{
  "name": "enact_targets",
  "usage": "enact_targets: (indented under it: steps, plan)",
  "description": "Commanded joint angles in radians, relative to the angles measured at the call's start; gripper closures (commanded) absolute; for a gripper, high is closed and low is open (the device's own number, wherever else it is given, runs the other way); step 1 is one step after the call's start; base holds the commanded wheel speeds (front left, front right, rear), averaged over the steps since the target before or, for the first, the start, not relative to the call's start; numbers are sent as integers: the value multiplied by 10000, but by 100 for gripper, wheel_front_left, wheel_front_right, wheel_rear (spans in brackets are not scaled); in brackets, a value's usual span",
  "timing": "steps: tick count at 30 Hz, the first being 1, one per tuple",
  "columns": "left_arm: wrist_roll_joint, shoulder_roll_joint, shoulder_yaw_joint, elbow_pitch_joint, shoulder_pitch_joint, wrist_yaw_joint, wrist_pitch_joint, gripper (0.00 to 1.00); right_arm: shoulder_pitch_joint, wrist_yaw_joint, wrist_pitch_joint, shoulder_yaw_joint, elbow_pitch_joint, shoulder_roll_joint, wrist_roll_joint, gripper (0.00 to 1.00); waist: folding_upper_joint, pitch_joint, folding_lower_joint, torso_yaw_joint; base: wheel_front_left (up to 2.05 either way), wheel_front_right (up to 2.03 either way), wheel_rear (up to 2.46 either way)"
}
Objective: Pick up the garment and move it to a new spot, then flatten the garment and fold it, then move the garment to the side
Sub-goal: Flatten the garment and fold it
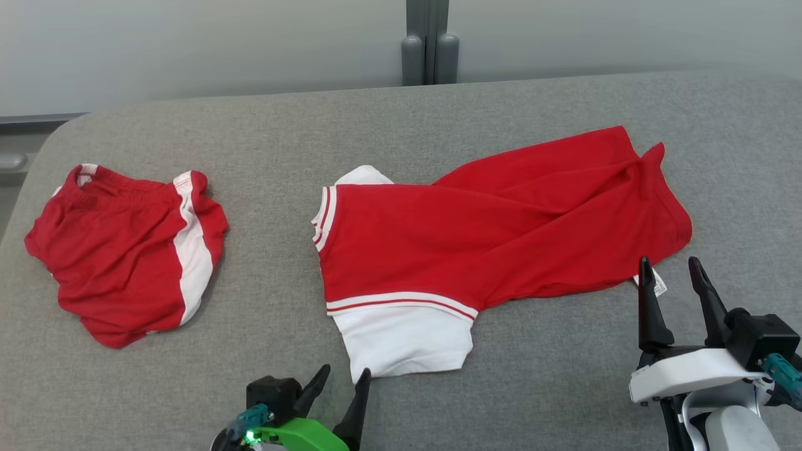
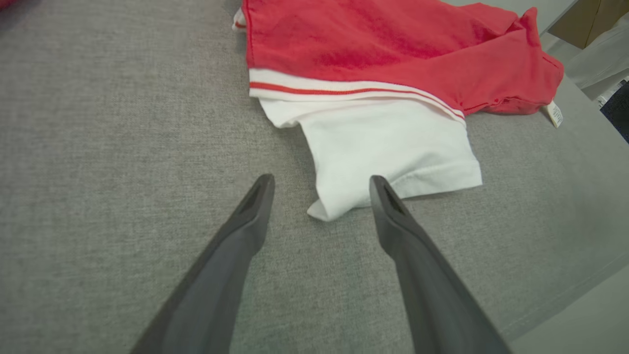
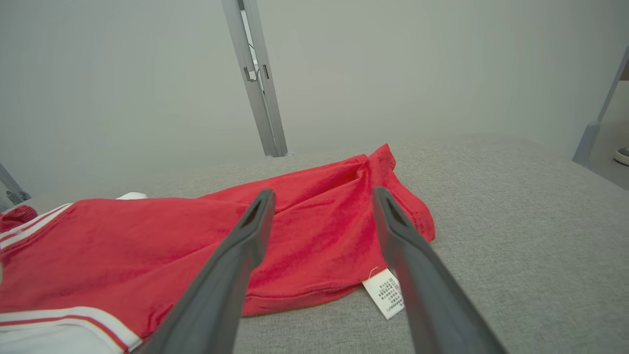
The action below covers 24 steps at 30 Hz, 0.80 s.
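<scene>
At far left of the grey padded surface (image 1: pixel 401 119): red shorts (image 1: pixel 125 250) w/ a white side stripe, crumpled, well apart from the rest.

Bottom, left of centre: left gripper (image 1: pixel 344 374), fingers spread wide, nothing held. Tips point at the low corner of the white sleeve (image 1: pixel 404 338). In the left wrist view that corner lies between the tips of the left gripper (image 2: pixel 322 182); one finger poss touches the cloth, can't confirm from this angle.

Centre to right: the shirt (image 1: pixel 476 232), red body, white sleeves w/ red-striped trim. It lies on the surface, mostly flat, w/ folds bunched toward the right end. 2nd sleeve peeks out at the top left edge. Care label (image 1: pixel 655 282) sticks out from under the hem at lower right.

Bottom right: right gripper (image 1: pixel 668 263), also spread wide and empty, tips just beside the hem, label between the fingers. The right wrist view shows the right gripper (image 3: pixel 324 194) w/ red cloth beyond it and the label (image 3: pixel 388 292) by one finger.
</scene>
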Motion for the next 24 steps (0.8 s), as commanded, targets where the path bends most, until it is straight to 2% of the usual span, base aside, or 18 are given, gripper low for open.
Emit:
enact_targets:
  steps: [1, 10, 11, 12, 13, 16, 24]
  plan:
    - [-152, 37, 16, 54, 27, -66, 85, 0, -136, -4, -15, -23, 38, -14, -69, 0, 0, 132, 0, -146, 0, 0, 0]
    - [-824, 29, -134, 532, -521, -84, 130, 0, -226, -4, 315, -576, 500, -14, -222, 0, 0, 415, 0, -459, 0, 0, 0]
    - [-945, 28, -188, 559, -594, -89, 112, 8, -289, -4, 415, -734, 656, -14, -254, 0, 0, 436, 0, -457, 0, 0, 0]
    - [-990, 29, -231, 590, -642, -80, 82, 35, -363, -4, 479, -893, 796, -16, -286, 0, 0, 450, 0, -451, 0, 0, 0]
    - [-1024, 29, -314, 643, -697, -47, 44, 56, -476, -4, 563, -1139, 1020, -20, -331, 0, 0, 470, 0, -437, 0, 0, 0]
    - [-1099, 28, -533, 759, -808, 5, -31, 100, -884, -4, 824, -1718, 1748, -9, -659, 0, 0, 525, 0, -353, 0, 0, 0]
    - [-1201, 31, -805, 666, -1015, 42, -315, 100, -2741, -4, 1447, -3138, 3757, -18, -1728, 0, 0, 689, 0, 120, 0, 0, 0]
